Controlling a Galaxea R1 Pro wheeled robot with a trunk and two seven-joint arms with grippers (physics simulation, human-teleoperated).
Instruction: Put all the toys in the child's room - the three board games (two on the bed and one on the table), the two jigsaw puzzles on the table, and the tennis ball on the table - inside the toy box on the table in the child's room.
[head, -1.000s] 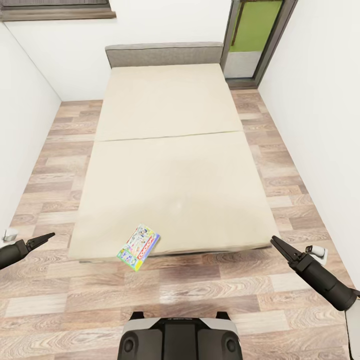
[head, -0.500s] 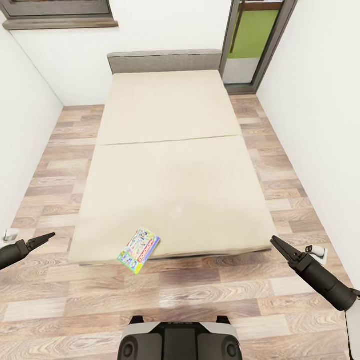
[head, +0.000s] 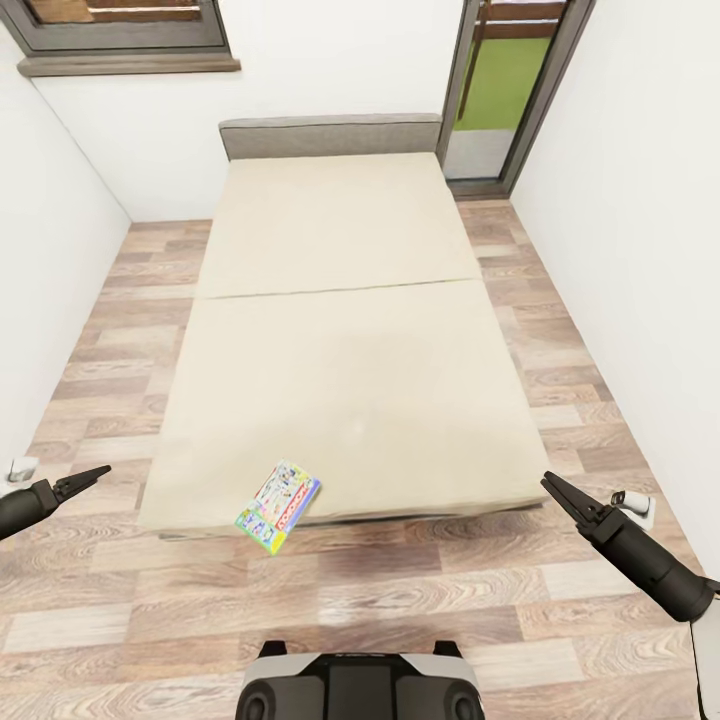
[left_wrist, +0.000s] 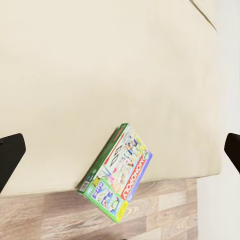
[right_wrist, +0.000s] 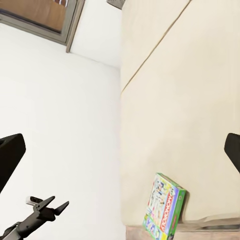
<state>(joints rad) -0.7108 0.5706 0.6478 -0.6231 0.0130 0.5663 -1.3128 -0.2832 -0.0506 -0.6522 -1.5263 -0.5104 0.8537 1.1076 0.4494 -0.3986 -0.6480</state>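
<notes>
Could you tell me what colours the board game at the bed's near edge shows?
The board game is multicoloured: green edge, red lettered band, blue-purple corner, clearest in the left wrist view.

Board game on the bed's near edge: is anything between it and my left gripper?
Nothing visible. The board game overhangs the bed at its near edge, and only mattress and bare wood floor lie between it and the left gripper.

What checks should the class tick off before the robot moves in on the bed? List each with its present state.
1. Board game in sight at the bed's near edge: ok.
2. Game fully supported by the bed: not ok, one end overhangs the floor.
3. Second board game on the bed: not ok, one seen.
4. Left gripper free: ok, nothing held.
5. Right gripper free: ok, nothing held.
6. Toy box located: cannot tell.
</notes>
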